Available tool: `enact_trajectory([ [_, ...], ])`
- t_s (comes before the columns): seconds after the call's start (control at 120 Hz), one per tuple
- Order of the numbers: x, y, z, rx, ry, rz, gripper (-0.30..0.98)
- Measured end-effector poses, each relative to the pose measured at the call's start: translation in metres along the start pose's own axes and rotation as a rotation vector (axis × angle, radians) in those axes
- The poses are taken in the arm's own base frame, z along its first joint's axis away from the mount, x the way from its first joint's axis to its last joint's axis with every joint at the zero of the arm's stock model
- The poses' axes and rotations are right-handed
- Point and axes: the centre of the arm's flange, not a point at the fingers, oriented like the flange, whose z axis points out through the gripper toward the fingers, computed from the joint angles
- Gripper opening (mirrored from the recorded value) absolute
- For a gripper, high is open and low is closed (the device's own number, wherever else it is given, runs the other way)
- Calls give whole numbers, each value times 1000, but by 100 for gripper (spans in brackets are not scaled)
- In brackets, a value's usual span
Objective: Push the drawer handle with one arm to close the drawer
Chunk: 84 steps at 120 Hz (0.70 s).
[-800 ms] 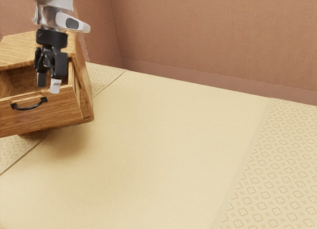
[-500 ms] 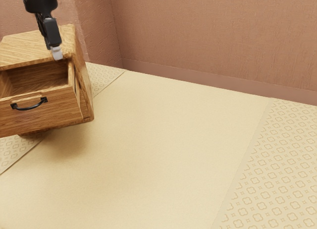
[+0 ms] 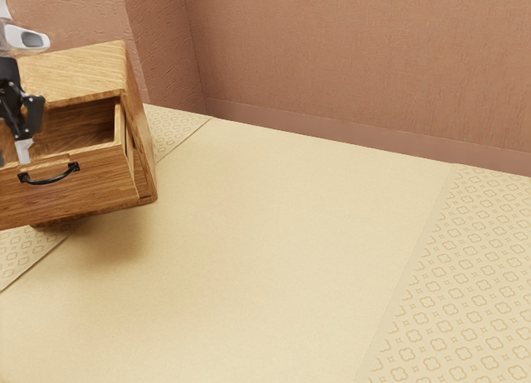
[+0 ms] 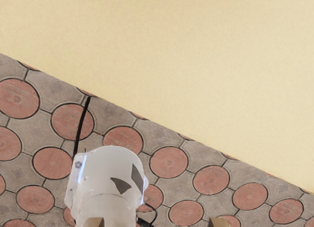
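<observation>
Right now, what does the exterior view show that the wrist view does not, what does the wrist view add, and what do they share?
Exterior view: the wooden cabinet with its drawer open, the black handle on the drawer front, the tool near that front, the reddish-brown walls and a patterned border.

Wrist view: paving with round reddish discs, a white rounded body, probably the arm's base, and a black line beside it.

Both: the plain pale-yellow surface.

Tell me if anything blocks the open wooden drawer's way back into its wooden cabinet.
No object shows between drawer and cabinet. My black two-finger gripper partly hides the opening; whether it dips inside, I cannot tell.
</observation>
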Motion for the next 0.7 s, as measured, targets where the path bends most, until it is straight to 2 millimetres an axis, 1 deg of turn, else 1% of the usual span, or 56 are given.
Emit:
enact_trajectory([
  [0.033,2,-18,16,-23,-13,-89,15],
  [0.075,12,-34,36,-45,-28,-184,9],
  [0.142,42,-57,61,-64,-44,-320,3],
  [0.2,79,-69,67,-74,-45,-405,-1],
  [0.25,94,-73,67,-80,-29,-465,-3],
  [0.317,102,-71,69,-81,-10,-527,-5],
  [0.4,104,-66,75,-76,2,-580,-7],
  [0.467,102,-56,79,-67,10,-601,-8],
  [0.55,104,-44,82,-55,17,-583,-9],
  [0.608,113,-35,88,-44,7,-559,-9],
  [0.7,137,-21,88,-40,-1,-524,-9],
])
